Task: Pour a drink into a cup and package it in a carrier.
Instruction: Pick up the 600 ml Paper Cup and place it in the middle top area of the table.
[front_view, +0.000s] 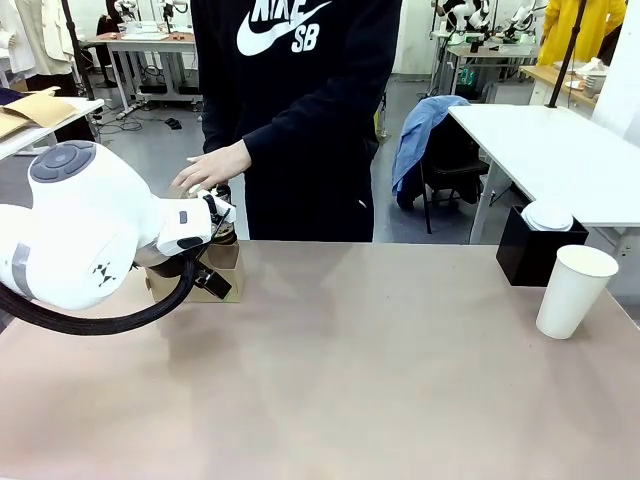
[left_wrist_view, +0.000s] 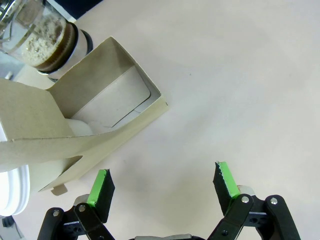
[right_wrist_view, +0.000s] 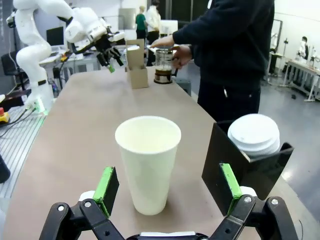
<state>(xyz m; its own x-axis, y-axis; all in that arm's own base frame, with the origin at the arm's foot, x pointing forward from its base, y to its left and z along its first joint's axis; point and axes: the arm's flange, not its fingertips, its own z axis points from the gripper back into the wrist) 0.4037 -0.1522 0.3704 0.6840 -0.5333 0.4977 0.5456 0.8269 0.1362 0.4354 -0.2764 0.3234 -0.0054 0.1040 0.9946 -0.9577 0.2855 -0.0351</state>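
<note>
The right claw (right_wrist_view: 167, 182), spread wide, has the cup (right_wrist_view: 148, 150) upright dead ahead, centred on its gap. It should drive straight in and close gently at mid-height, clear of the black box (right_wrist_view: 240, 167) at its right. The left claw (left_wrist_view: 161, 176), also spread, hovers just beside the carrier (left_wrist_view: 115, 100), with the drink (left_wrist_view: 50, 57) beyond.

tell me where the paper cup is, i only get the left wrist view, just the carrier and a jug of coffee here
observer: The white paper cup stands at the table's right end, beside a black box holding white lids.
operator: right gripper on it yet
observer: No, the right gripper is open, facing the cup without touching it.
operator: anyone at the jug
observer: Yes, a person's hand is at the glass jug, on the far side of the carrier.
</note>
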